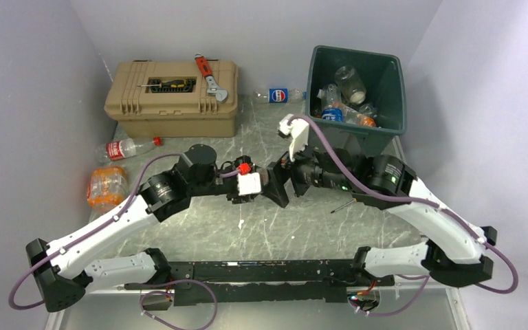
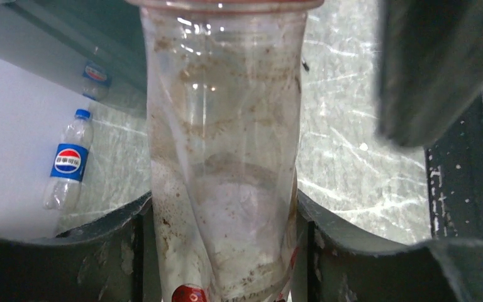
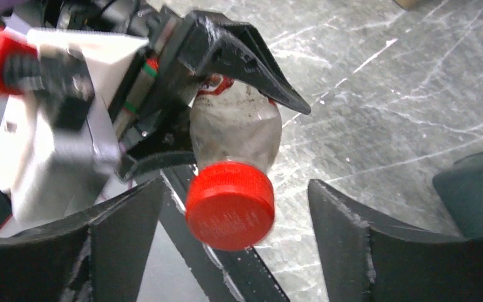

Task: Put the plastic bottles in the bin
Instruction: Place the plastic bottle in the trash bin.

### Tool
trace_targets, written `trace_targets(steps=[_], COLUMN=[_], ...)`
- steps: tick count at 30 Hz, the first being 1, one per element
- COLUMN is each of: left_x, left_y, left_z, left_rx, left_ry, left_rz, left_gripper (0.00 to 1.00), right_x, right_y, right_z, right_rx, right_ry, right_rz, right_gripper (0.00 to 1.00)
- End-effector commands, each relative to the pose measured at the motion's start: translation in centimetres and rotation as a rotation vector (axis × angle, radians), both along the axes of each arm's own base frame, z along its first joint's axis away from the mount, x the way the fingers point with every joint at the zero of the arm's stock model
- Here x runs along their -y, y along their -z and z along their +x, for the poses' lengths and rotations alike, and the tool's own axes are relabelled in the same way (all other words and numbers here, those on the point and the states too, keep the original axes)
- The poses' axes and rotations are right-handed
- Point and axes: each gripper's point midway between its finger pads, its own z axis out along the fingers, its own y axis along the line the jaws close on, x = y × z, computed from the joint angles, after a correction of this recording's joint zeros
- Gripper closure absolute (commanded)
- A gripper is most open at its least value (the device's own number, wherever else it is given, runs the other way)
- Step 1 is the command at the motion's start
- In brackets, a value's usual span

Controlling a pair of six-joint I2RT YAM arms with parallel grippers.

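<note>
At the table's middle my two grippers meet tip to tip. My left gripper [image 2: 223, 200] [image 1: 273, 187] is shut on a grimy clear plastic bottle [image 2: 226, 126], both fingers pressed against its sides. The bottle's red cap [image 3: 229, 204] points into my right gripper [image 3: 236, 184] [image 1: 290, 172], which stands open with a gap on each side of the cap. From above the held bottle is hidden by the grippers. The dark green-grey bin [image 1: 393, 89] stands at the back right with several bottles [image 1: 347, 89] inside.
A blue-label bottle [image 1: 280, 95] lies by the back wall left of the bin. A red-label bottle [image 1: 125, 148] and a crushed orange one [image 1: 106, 185] lie at the left. The tan toolbox [image 1: 172, 106] carries a red wrench [image 1: 207, 74] and a screwdriver [image 1: 168, 84].
</note>
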Motion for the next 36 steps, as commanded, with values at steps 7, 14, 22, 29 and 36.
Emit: trace_targets(steps=[7,14,22,29,36], left_x=[1.6,2.3,2.3,1.7,1.7], left_y=[-4.3,-4.3,-4.8,-5.4,-5.5], left_z=[-3.4,-3.8,-4.1,-3.8,-3.6], left_rx=[-0.212,-0.343,-0.369,-0.341,-0.337], left_ry=[0.066,0.052,0.058,0.020,0.016], left_rz=[-0.281,-0.303,-0.335,-0.366,-0.373], left_gripper=[1.00,1.00,1.00,1.00,0.47], right_x=[0.9,0.7,-1.2,-1.3,-1.1], right_y=[-7.4,-9.4,-9.4,-8.5,-8.8], right_z=[0.5,1.3,2.2,2.5,2.6], right_rx=[0.236,0.286,0.275,0.246,0.252], right_ry=[0.100,0.135,0.134,0.160,0.164], right_rz=[0.609,0.755,0.774,0.749,0.742], right_gripper=[0.00,0.05,0.22,0.17,0.83])
